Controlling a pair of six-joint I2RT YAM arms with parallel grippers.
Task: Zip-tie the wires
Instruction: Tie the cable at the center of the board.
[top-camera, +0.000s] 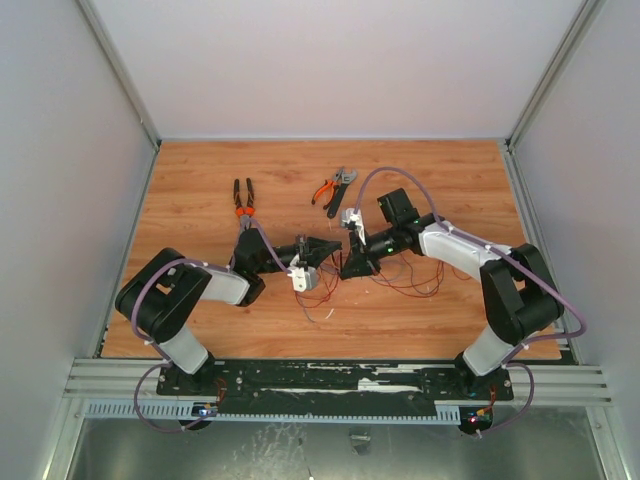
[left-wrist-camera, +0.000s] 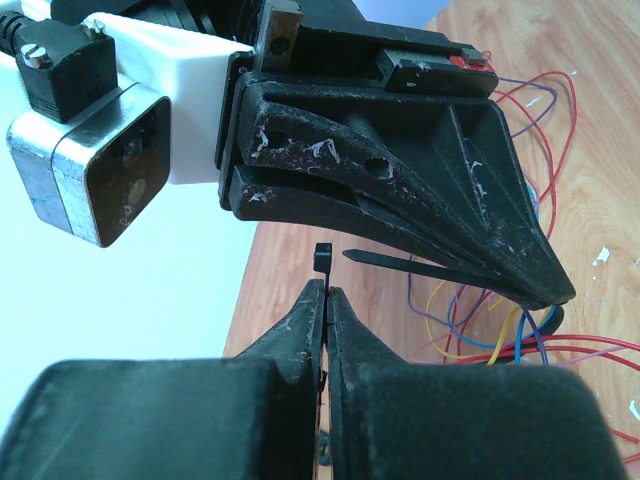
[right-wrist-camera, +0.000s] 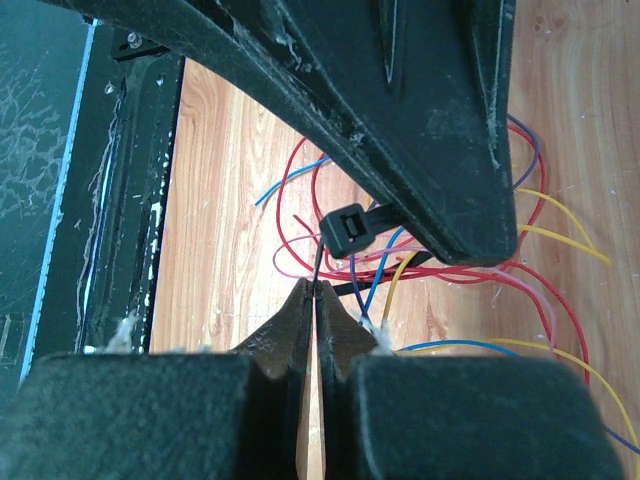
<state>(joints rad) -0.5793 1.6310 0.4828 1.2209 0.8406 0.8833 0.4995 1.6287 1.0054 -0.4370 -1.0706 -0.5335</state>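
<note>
The zip tie is held between both grippers in the middle of the table. My left gripper (left-wrist-camera: 327, 290) (top-camera: 333, 245) is shut on its strip just below the square head (left-wrist-camera: 322, 258). My right gripper (right-wrist-camera: 315, 285) (top-camera: 350, 268) is shut on the thin tail, with the head (right-wrist-camera: 350, 230) just above its tips, beside the left gripper's finger (right-wrist-camera: 430, 150). The pointed tail (left-wrist-camera: 400, 268) runs under the right gripper's finger (left-wrist-camera: 430, 190). The wires (right-wrist-camera: 450, 270) (left-wrist-camera: 520, 330) (top-camera: 410, 275), thin red, blue, yellow and purple loops, lie on the wood under and beyond the grippers.
Long orange-collared pliers (top-camera: 243, 205) lie at the back left. Smaller orange-handled pliers (top-camera: 325, 190) and a grey tool (top-camera: 345, 180) lie at the back centre. A few loose wire scraps (top-camera: 320, 310) lie in front. White walls enclose the table; a metal rail (top-camera: 340, 385) runs along the near edge.
</note>
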